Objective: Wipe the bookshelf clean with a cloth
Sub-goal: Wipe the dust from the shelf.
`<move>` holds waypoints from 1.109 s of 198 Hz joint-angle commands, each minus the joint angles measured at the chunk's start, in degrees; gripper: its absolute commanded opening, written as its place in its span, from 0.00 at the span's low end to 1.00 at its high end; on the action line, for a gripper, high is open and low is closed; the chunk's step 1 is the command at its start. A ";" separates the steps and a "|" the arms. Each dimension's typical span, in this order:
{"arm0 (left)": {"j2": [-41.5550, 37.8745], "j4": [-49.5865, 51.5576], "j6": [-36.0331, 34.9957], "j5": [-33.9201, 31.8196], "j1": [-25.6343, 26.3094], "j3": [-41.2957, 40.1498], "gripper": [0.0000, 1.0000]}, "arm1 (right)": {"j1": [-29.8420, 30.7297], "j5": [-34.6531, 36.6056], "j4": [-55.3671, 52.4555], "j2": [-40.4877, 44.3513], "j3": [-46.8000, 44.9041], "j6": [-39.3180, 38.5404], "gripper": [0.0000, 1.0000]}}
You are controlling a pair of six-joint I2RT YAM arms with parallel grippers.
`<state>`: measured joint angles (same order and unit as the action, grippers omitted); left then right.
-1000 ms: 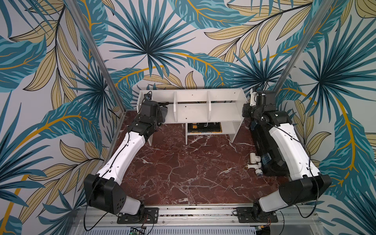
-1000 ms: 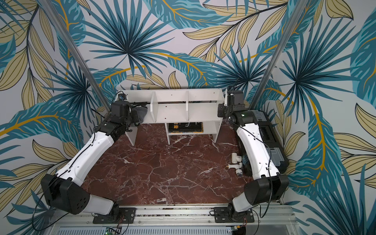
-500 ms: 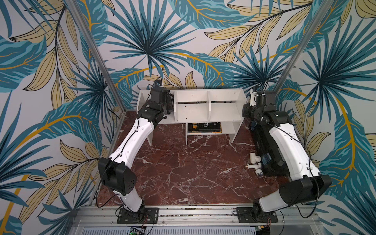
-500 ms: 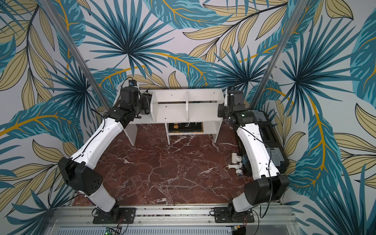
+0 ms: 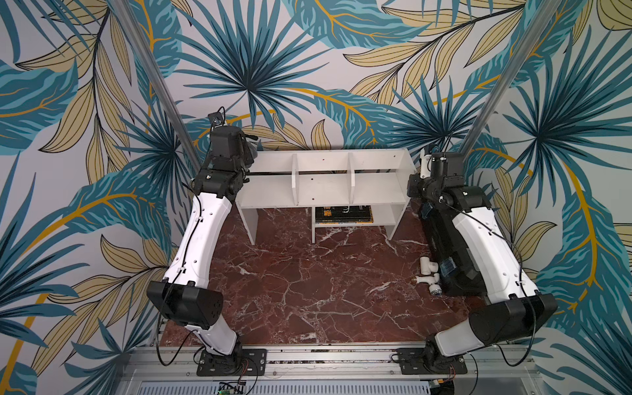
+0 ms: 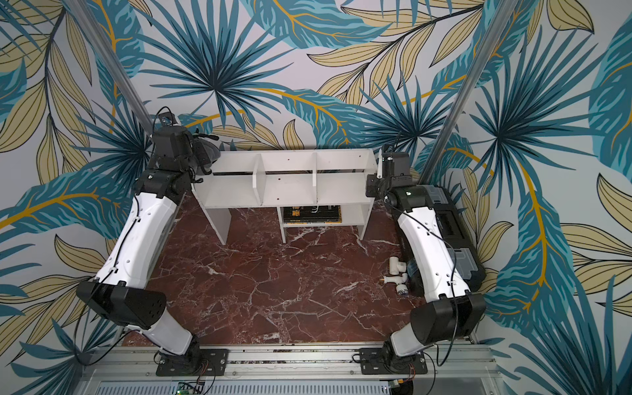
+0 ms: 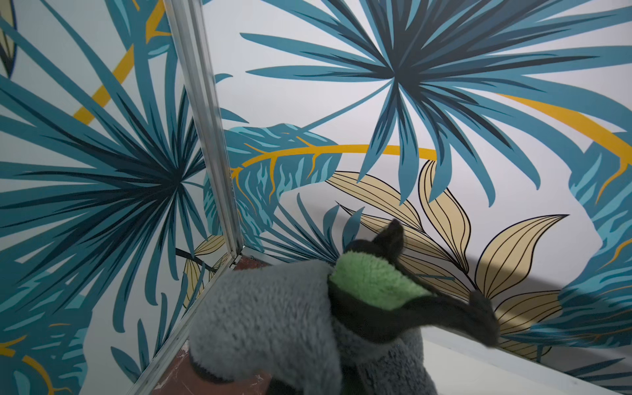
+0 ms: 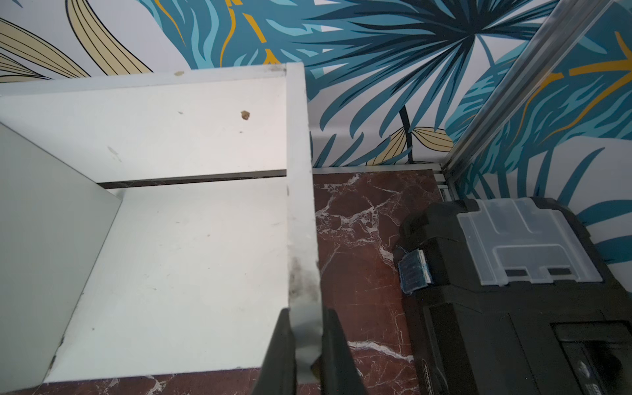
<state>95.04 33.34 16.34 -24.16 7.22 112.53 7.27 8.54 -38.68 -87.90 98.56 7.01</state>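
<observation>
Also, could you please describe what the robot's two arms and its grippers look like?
The left arm and right arm match. Both have smooth white shells on the long links and blocky black housings at the joints and wrists. A thin black cable runs clipped along each white shell, looping loosely near the bases. The right gripper has slim, flat, dark fingers, the only ones clearly visible.

white bookshelf (image 5: 321,189), grey-and-green cloth (image 7: 273,307), red-marbled table (image 5: 307,284)

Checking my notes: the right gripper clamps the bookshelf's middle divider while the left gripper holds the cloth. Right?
Not quite. The right wrist view shows the right gripper clamping the bookshelf by its end side panel, not a divider. The left gripper does hold the cloth.
</observation>
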 commanded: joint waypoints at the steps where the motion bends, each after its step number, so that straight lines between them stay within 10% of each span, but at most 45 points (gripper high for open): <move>1: 1.28 1.59 1.86 2.07 -0.46 -0.07 0.00 | 1.26 -8.37 -2.45 -2.29 -0.69 5.57 0.00; 84: 5.20 -8.75 0.28 25.98 5.85 -0.31 0.00 | 1.27 -8.04 -2.46 -2.08 -1.10 5.42 0.00; 164: -7.82 -0.72 -1.82 6.13 6.71 -14.13 0.00 | 1.26 -8.54 -1.95 -1.83 -1.22 5.99 0.00; 220: -10.81 -1.27 -1.55 7.48 6.47 -22.17 0.00 | 1.26 -8.53 -1.21 -1.93 -2.19 6.44 0.00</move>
<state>83.35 32.34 15.22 -15.90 13.91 93.89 7.27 8.51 -38.57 -87.92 98.50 6.85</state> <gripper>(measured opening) 0.113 0.109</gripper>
